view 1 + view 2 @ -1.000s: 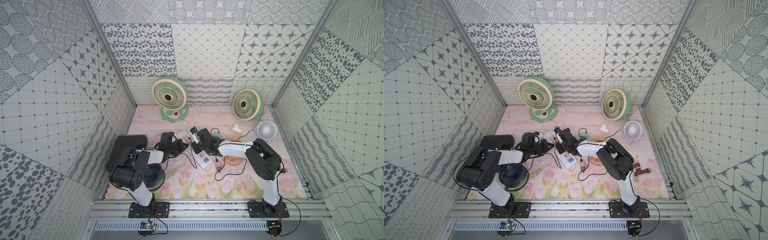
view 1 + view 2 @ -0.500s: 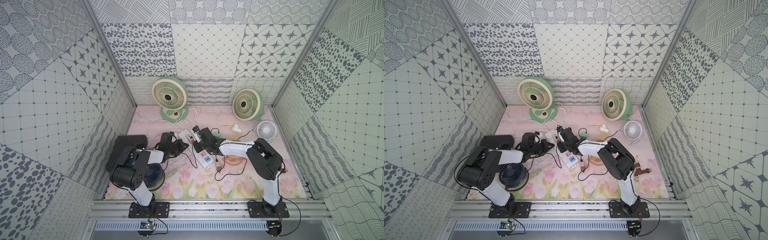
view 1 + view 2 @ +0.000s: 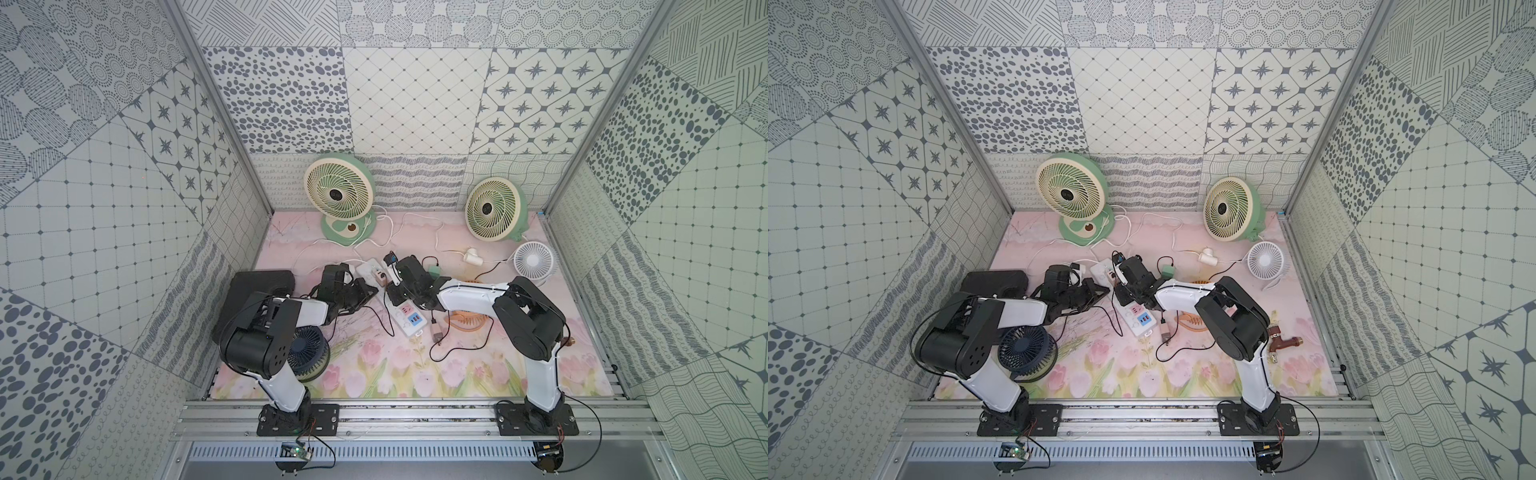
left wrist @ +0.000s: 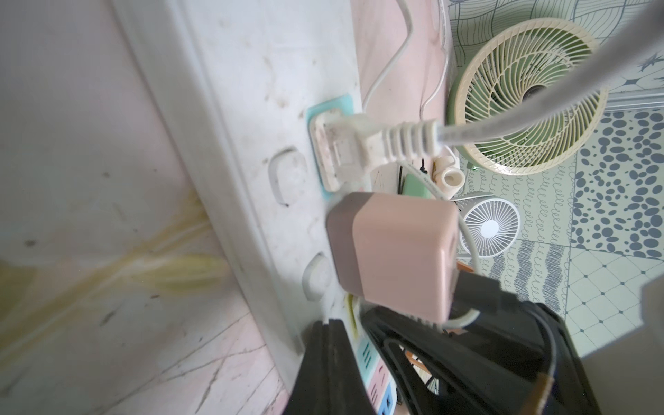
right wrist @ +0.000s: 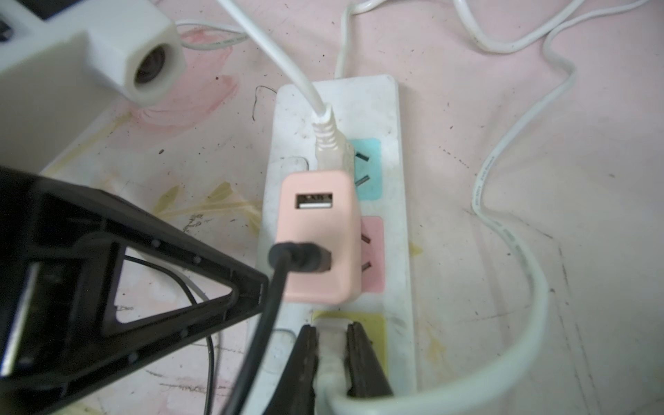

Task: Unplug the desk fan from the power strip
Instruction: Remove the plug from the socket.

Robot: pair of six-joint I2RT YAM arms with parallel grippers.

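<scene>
White strip (image 5: 393, 233) is lying flat on the pink mat (image 5: 449, 107), its yellow socket (image 5: 373, 334) directly under the right jaws. Left gripper (image 5: 264, 284), jaws pressed together on nothing, is resting its tip at the strip's long edge, just beside the pink adapter (image 5: 316, 233), apparently pinning the strip down. Right gripper (image 5: 332, 328) is pinching a white plug (image 5: 330, 359) narrowly between both fingers at the yellow socket.

Judged step: drawing this plug out. A good pull is running straight along the prongs, away from the socket face, while the left tip is holding the strip. A slanted pull is risking a lifted strip or a slipping grip.

Just ahead of the right jaws the adapter and its black cable (image 5: 266, 323) are crowding the way. Outside the far finger the plug's cord (image 5: 521, 258) is looping near, its far end untraceable, with open mat beyond.
</scene>
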